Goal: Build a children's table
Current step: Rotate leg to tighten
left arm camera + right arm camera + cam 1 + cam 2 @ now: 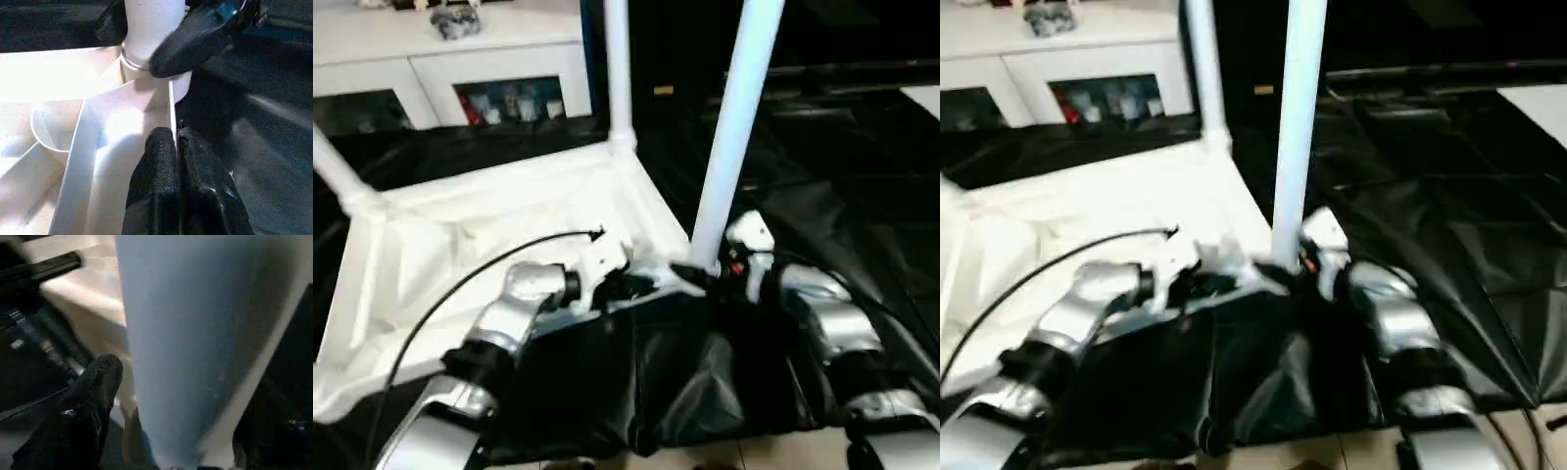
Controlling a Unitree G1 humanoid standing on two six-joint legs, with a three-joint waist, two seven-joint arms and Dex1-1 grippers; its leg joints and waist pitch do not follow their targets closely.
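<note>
Tabletop [489, 245] upside down at my 10 o'clock, sockets up. My left gripper [177, 147] pinched closed on its rim wall, steadying. 12 o'clock: leg [729, 147] upright in near socket; right gripper [161, 396] straddles base, jaws spread wide.

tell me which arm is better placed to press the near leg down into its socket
Right, probably. The right gripper already flanks the near leg at its base, jaws apart. The left gripper is shut at the tabletop rim beside the socket.
</note>
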